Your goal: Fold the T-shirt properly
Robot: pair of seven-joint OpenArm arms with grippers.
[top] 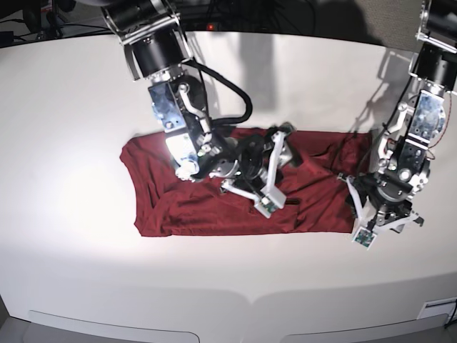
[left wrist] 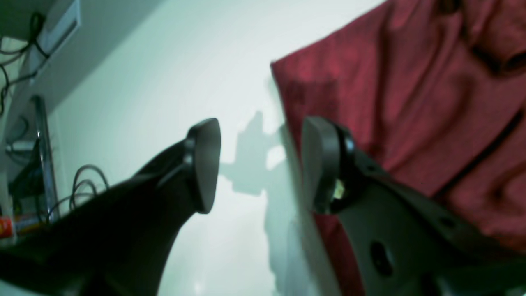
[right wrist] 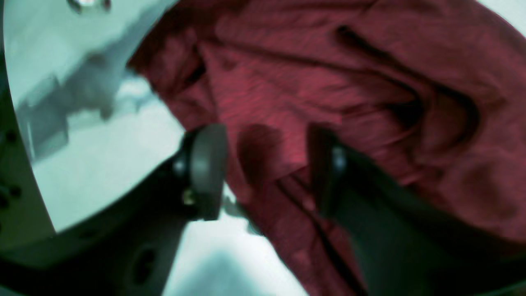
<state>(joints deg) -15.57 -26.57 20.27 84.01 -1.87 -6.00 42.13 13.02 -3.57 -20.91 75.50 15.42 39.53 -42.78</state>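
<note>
Looking first through the left wrist view, the left gripper (left wrist: 259, 164) stands with its jaws spread and nothing between them; one pad sits over bare white table (left wrist: 172, 82) at centre frame, the other over the edge of the dark red T-shirt (left wrist: 411, 102), which fills the right half of the frame. That straddle of the cloth's border suggests the arm is lined up to pinch the edge, though no fabric is caught yet. In the right wrist view, the right gripper (right wrist: 267, 172) also has its jaws parted, hanging over the shirt (right wrist: 349, 82), whose wrinkled, bunched folds fill the centre and right of the frame while white table shows at the left and lower centre. A fold of cloth appears in the gap between the pads, but the picture is blurred and I cannot tell whether it touches either pad; I judge it released rather than gripped. In the base view, the shirt (top: 178, 207) lies spread as a wide band across the middle of the table (top: 71, 107), fairly flat at the left and rumpled toward the centre. The right arm reaches down from the upper left of the frame so that its gripper (top: 268, 189) sits over the shirt's middle, likely where a folded layer was set down. The left gripper (top: 378, 218) waits at the shirt's right end, at centre right, placed to take that edge for the next fold.
</note>
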